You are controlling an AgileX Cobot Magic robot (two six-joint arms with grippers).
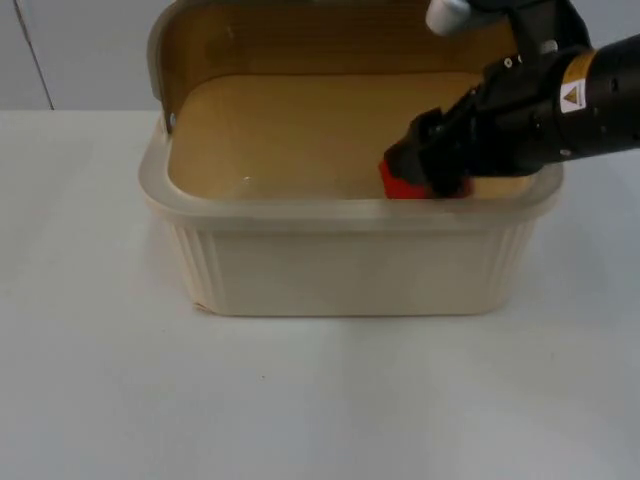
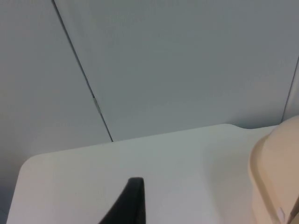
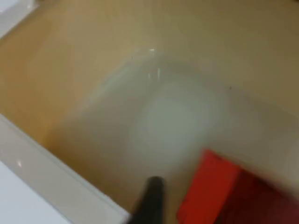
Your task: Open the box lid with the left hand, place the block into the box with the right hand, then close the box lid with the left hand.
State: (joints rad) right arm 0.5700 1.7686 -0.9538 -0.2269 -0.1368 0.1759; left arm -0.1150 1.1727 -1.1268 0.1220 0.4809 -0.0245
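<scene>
Cream-coloured, ribbed plastic box (image 1: pixel 350 270) stands on the white surface (image 1: pixel 90 380) with its hinged lid (image 1: pixel 300 40) raised upright at the far side, the tan inner face of the lid turned toward the top camera. The inside of the box is open.

From the right, the black right arm reaches over the box's rim, and the right hand (image 1: pixel 425 175) is lowered into the box near its right end. It is releasing a small red block (image 1: pixel 400 183), which sits just behind the near wall of the box, below the rim. In the right wrist view the red block (image 3: pixel 210 191) lies beside one black fingertip (image 3: pixel 150 198) above the pale floor of the box (image 3: pixel 173 121); whether the block touches that floor cannot be told.

The left wrist view looks past one black fingertip (image 2: pixel 128 203) across the white surface (image 2: pixel 154 172) to the grey partition wall (image 2: pixel 177 65), with a curved cream edge of the box (image 2: pixel 275 177) just beside it. Whether the left hand is spread or pressed together cannot be told.
</scene>
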